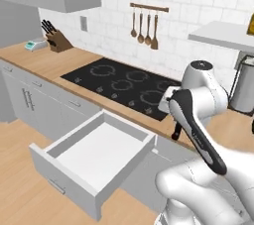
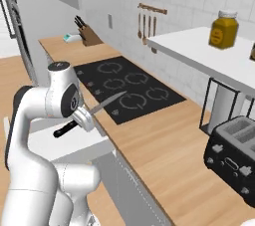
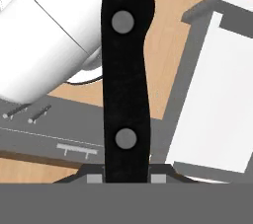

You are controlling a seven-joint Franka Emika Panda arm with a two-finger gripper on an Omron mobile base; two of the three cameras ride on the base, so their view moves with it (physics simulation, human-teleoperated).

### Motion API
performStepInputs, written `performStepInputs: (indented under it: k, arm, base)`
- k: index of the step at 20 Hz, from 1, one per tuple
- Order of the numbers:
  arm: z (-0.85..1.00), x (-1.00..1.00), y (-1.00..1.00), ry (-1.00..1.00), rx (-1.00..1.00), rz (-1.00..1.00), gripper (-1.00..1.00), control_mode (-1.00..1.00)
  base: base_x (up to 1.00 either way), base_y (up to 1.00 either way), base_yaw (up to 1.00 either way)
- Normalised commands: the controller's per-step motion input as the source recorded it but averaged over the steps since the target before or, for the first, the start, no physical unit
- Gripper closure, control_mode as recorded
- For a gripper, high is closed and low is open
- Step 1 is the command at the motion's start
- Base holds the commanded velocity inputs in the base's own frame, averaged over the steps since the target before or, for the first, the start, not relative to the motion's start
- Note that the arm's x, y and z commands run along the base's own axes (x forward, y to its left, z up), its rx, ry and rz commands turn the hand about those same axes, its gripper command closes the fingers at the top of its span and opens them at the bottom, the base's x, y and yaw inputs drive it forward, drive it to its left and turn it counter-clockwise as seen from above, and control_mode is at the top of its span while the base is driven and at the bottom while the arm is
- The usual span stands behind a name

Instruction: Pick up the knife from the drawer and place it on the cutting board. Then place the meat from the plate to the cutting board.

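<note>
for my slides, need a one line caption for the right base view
Gripper shut on the knife, lifted clear of the open drawer with its blade over the cooktop.

open white-lined drawer (image 1: 99,154), black cooktop (image 1: 124,86), knife block (image 1: 57,38), hanging utensils (image 1: 144,28)

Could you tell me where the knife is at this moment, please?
The knife is out of the drawer, clamped by its black handle in the claw. In the right base view its blade points over the counter edge toward the black cooktop.
</note>
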Motion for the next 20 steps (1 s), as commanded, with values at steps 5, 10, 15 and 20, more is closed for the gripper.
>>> performStepInputs:
  k: [5, 10, 15, 20]
  arm:
    - [0.0, 0.0, 0.0, 0.0, 0.0, 0.0, 1.0, 1.0]
    - [0.0, 0.0, 0.0, 0.0, 0.0, 0.0, 1.0, 1.0]
    - [0.0, 0.0, 0.0, 0.0, 0.0, 0.0, 1.0, 1.0]
    - [0.0, 0.0, 0.0, 0.0, 0.0, 0.0, 1.0, 1.0]
  base:
    - [-1.0, -0.24, 0.08]
    - [-0.81, -0.09, -0.27]
    - [-0.45, -0.03, -0.59]
    - [-0.59, -0.35, -0.35]
